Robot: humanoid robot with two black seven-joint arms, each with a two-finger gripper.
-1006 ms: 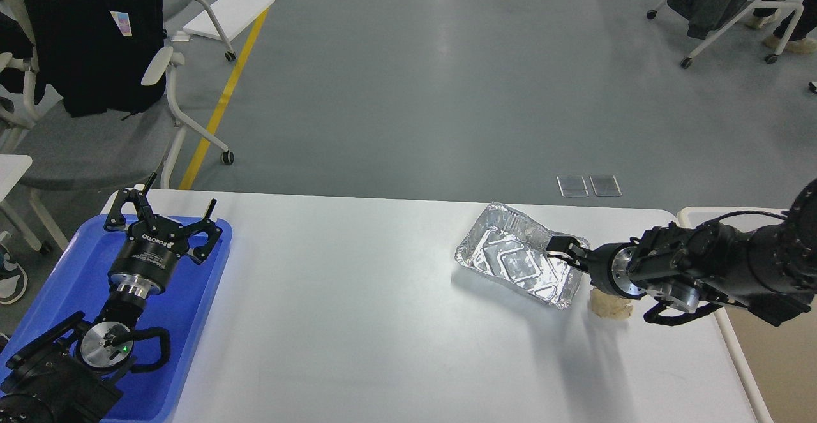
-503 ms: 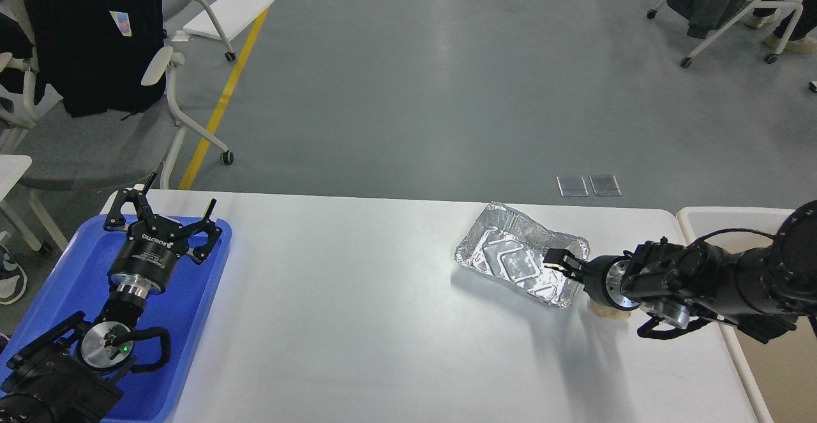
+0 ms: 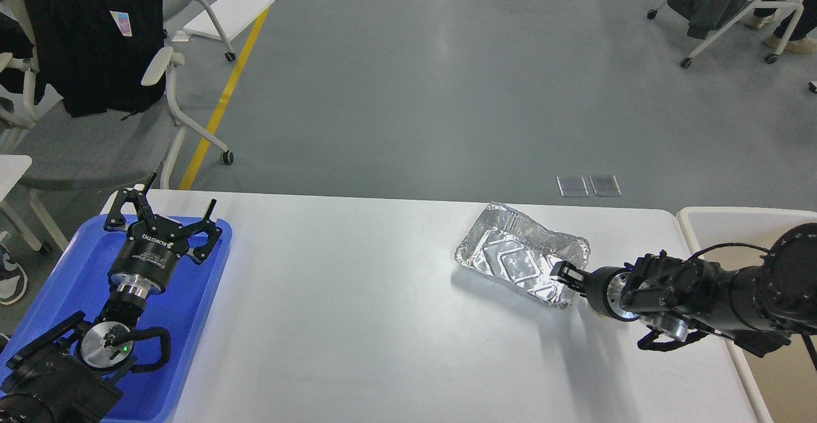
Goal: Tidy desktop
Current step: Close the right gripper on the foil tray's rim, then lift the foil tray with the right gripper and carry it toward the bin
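The desktop [image 3: 357,302] is a wide white tabletop. A crumpled silver foil tray [image 3: 510,254] lies on it at the right. My right gripper [image 3: 567,276] comes in low from the right and sits at the foil tray's near right rim. Its fingers are small and dark, and they are closing on the rim. My left gripper [image 3: 164,211] is open and empty, above the blue plastic tray [image 3: 70,270] at the left end.
A white-rimmed beige bin [image 3: 727,219] stands against the desktop's right edge, partly behind my right arm. Chairs with dark clothing stand on the grey floor at the far left and far right.
My right gripper has lowered at the foil tray's right rim. The arm now hides a small beige lump that showed beneath it. The foil tray and left arm have not moved.
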